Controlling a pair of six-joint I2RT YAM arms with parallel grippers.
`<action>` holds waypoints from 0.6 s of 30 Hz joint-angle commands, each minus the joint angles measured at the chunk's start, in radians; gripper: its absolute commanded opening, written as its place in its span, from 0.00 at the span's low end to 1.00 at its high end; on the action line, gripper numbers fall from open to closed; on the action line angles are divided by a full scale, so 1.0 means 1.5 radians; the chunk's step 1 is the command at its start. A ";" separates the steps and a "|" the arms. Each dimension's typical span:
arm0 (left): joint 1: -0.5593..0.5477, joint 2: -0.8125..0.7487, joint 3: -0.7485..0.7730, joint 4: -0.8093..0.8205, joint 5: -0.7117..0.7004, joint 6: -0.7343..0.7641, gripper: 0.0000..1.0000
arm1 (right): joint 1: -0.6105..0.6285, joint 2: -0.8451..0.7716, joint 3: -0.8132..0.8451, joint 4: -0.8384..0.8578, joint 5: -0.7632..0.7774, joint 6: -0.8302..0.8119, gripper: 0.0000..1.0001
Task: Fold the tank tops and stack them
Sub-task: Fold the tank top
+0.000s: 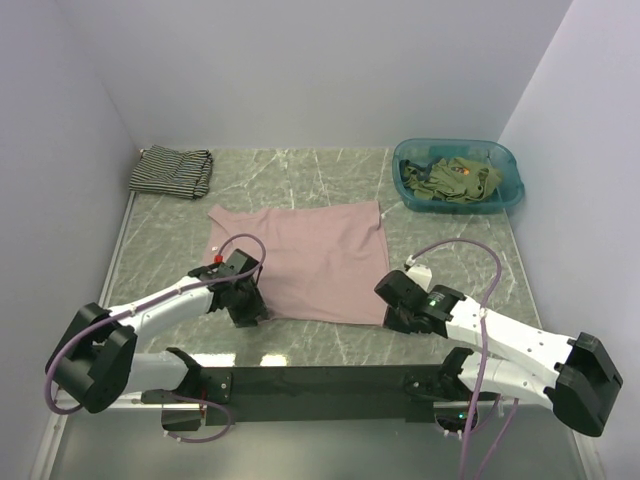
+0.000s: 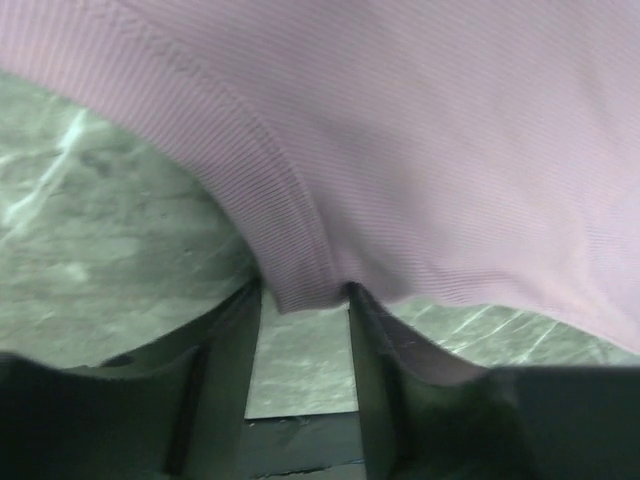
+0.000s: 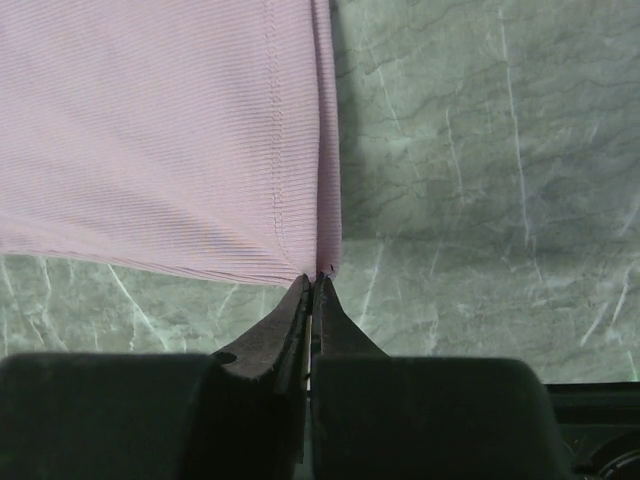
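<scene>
Cloth first: the plain, finely ribbed dusty-pink tank top (image 1: 310, 262) lies spread flat in the middle of the grey-green marble table (image 1: 300, 180), with its near side edge facing the arm bases. Your right gripper (image 3: 315, 282) is pinched together on the near right corner of that edge, with the side seam running straight into its tips. Your left gripper (image 2: 300, 292) sits at the near left corner. Its jaws stand apart on either side of the armpit corner, and bare table shows through the gap between them, so I judge that corner straddled but not yet clamped.

The step in hand looks like taking both near corners for the first fold of this garment. The next move calls for you to bring the left jaws together on the armpit corner, check that they have caught the cloth, then lift both corners evenly and carry them toward the far edge, so the fold lands square and does not skew.

Further out, the black-and-white striped tank top (image 1: 172, 170) lies folded in the far left corner, well apart from the pink one; that is probably where the stack belongs. The olive green tank tops (image 1: 455, 182) lie crumpled in the teal plastic basin (image 1: 460, 208) at far right and have yet to be folded.
</scene>
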 commanded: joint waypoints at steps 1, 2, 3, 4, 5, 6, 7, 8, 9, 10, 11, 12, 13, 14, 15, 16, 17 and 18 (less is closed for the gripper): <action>-0.007 0.020 -0.015 0.043 -0.012 -0.009 0.42 | 0.002 -0.016 0.026 -0.033 0.024 0.003 0.00; -0.007 0.021 -0.014 0.043 -0.013 -0.007 0.40 | 0.002 -0.016 0.027 -0.035 0.023 0.004 0.00; -0.007 0.022 -0.010 0.041 -0.033 -0.005 0.36 | 0.001 -0.016 0.027 -0.035 0.023 0.004 0.00; -0.007 0.023 -0.006 0.032 -0.040 -0.005 0.14 | 0.001 -0.015 0.028 -0.036 0.023 0.003 0.00; -0.007 0.024 -0.002 0.025 -0.048 -0.005 0.07 | 0.002 -0.014 0.031 -0.037 0.023 0.003 0.00; -0.007 0.024 0.008 0.018 -0.054 0.001 0.01 | 0.002 -0.013 0.033 -0.041 0.024 0.003 0.00; -0.007 0.024 0.013 0.003 -0.064 0.005 0.01 | 0.001 -0.013 0.038 -0.044 0.026 0.001 0.00; -0.007 0.023 0.018 -0.005 -0.069 0.010 0.01 | 0.001 -0.012 0.042 -0.045 0.028 -0.004 0.00; -0.006 0.020 0.032 -0.016 -0.074 0.026 0.01 | 0.002 -0.012 0.046 -0.051 0.031 -0.007 0.00; -0.007 0.018 0.043 -0.028 -0.085 0.033 0.01 | 0.001 -0.007 0.057 -0.055 0.034 -0.011 0.00; -0.007 0.016 0.055 -0.060 -0.093 0.040 0.01 | 0.001 -0.001 0.064 -0.057 0.037 -0.023 0.00; -0.007 0.012 0.083 -0.074 -0.100 0.059 0.01 | 0.001 0.006 0.073 -0.066 0.044 -0.028 0.00; -0.007 0.012 0.099 -0.086 -0.109 0.066 0.01 | -0.001 0.013 0.093 -0.067 0.048 -0.033 0.00; -0.007 0.011 0.113 -0.103 -0.112 0.071 0.01 | -0.006 0.028 0.101 -0.065 0.046 -0.050 0.00; -0.006 0.021 0.144 -0.106 -0.109 0.089 0.01 | -0.011 0.038 0.110 -0.057 0.041 -0.061 0.00; -0.006 0.029 0.160 -0.118 -0.114 0.091 0.01 | -0.023 0.047 0.122 -0.052 0.037 -0.069 0.00; -0.006 0.049 0.176 -0.124 -0.121 0.095 0.01 | -0.030 0.065 0.126 -0.043 0.032 -0.087 0.00; -0.003 0.057 0.198 -0.123 -0.120 0.103 0.01 | -0.040 0.074 0.129 -0.022 0.022 -0.096 0.00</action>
